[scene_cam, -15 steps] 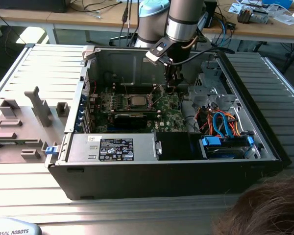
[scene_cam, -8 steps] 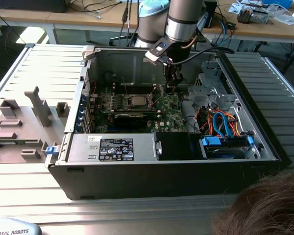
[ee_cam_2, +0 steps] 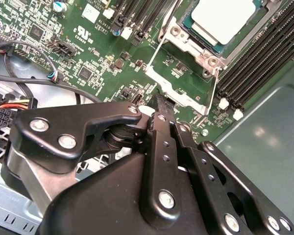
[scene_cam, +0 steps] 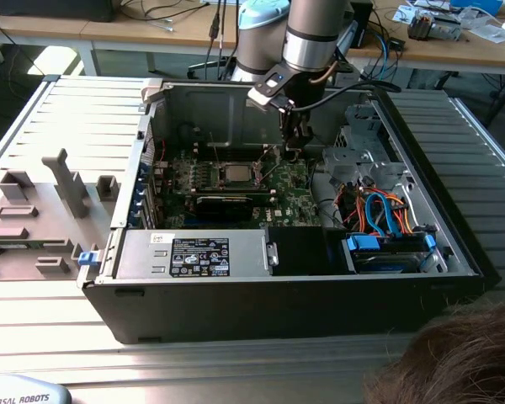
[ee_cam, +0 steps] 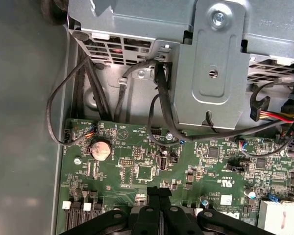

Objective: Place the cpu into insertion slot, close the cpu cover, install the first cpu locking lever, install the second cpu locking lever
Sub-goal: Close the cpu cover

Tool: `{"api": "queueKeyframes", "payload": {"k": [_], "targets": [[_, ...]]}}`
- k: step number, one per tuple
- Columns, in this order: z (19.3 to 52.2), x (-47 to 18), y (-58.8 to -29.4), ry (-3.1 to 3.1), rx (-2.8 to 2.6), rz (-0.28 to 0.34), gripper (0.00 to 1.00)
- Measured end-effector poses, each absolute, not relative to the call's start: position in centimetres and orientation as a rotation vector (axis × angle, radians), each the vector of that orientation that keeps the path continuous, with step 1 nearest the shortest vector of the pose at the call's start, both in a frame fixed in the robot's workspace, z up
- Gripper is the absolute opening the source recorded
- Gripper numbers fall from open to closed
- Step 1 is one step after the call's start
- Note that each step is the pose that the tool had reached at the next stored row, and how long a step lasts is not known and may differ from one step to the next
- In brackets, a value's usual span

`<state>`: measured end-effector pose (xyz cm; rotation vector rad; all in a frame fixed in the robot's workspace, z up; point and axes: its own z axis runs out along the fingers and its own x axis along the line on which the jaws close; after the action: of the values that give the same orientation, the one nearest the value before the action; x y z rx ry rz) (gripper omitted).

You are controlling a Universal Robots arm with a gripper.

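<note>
The cpu (scene_cam: 236, 174) (ee_cam_2: 224, 18), a square chip with a silver top, lies in the insertion slot (ee_cam_2: 202, 55) on the green motherboard. The cpu cover (ee_cam_2: 182, 93), a thin silver frame, stands hinged open on the slot's side nearest my gripper, and green board shows through its window. Thin wire levers (scene_cam: 268, 160) rise beside the socket. In the exterior view my gripper (scene_cam: 293, 151) hangs just to the right of the socket. Its black fingers (ee_cam_2: 159, 104) (ee_cam: 159, 192) are shut with nothing between them, their tips right at the open cover's outer edge.
Dark memory slots (ee_cam_2: 255, 58) flank the socket. A black bar (scene_cam: 227, 204) lies in front of it. The power supply (scene_cam: 194, 252), a drive cage (scene_cam: 362, 151) and loose cables (scene_cam: 387, 210) fill the case. Grey fixtures (scene_cam: 59, 181) stand outside it. A person's head (scene_cam: 454, 362) shows at the lower right.
</note>
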<state>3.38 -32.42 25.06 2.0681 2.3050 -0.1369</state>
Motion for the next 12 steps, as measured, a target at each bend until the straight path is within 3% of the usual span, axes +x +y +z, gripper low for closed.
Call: {"api": "queueKeyframes", "payload": {"k": [12], "targets": [[25.03,3.09,-32.42,2.304,2.067,-0.139,0.11]]}}
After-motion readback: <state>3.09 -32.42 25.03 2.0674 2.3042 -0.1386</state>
